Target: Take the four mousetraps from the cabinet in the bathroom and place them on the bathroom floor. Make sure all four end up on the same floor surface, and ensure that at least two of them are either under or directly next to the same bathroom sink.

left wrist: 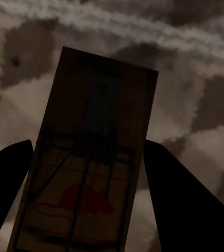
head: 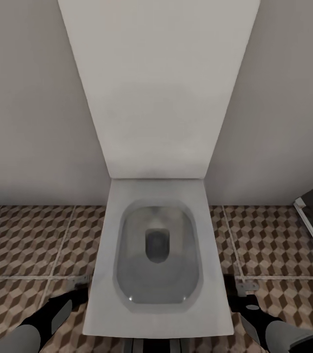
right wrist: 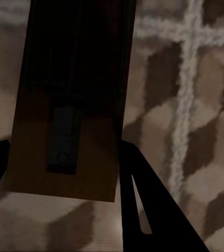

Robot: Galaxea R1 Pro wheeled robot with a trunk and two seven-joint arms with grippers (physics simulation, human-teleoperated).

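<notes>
In the left wrist view, my left gripper is shut on a flat brown mousetrap with wire parts and a red mouse print, its dark fingers on both sides. My right gripper is shut on a second mousetrap, just above the cube-patterned bathroom floor. In the head view both arms hang low over the bathroom floor, the left gripper left of the toilet and the right gripper right of it. The cabinet and the bathroom sink are out of view.
A white toilet stands straight ahead between my arms, its raised lid leaning on the pale wall. A shower screen's edge and dark shower floor sit at the far right. Tiled floor lies on both sides.
</notes>
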